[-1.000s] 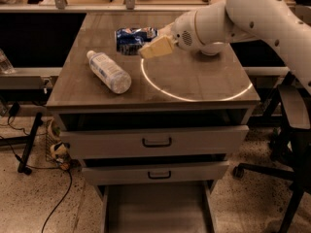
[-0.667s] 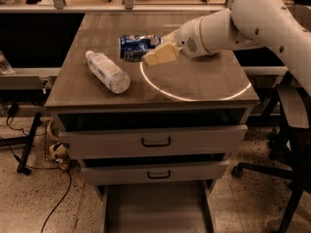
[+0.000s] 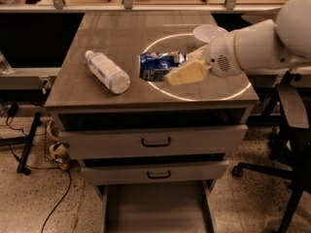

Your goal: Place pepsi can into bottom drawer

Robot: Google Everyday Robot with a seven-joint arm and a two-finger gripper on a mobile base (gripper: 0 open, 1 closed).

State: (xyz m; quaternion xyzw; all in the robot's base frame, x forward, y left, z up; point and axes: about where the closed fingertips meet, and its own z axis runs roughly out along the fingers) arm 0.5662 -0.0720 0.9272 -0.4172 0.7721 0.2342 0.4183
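Note:
The pepsi can [image 3: 156, 66] is dark blue with white markings and lies on its side, held just above the cabinet top [image 3: 97, 42], near its middle front. My gripper [image 3: 176, 68] comes in from the right on the white arm [image 3: 262, 45]. Its beige fingers [image 3: 188, 73] are closed around the can's right end. The bottom drawer [image 3: 155, 210] is pulled out at the foot of the cabinet, and its flat grey floor shows with nothing on it.
A clear plastic water bottle [image 3: 108, 72] lies on its side on the left of the cabinet top. Two closed drawers with dark handles [image 3: 155, 141] sit above the open one. A chair [image 3: 291, 110] stands at the right, and cables [image 3: 53, 154] lie on the floor at the left.
The gripper has carried the pepsi can from the back of the cabinet top toward its front edge. The camera view has not shifted. The bottle has not moved.

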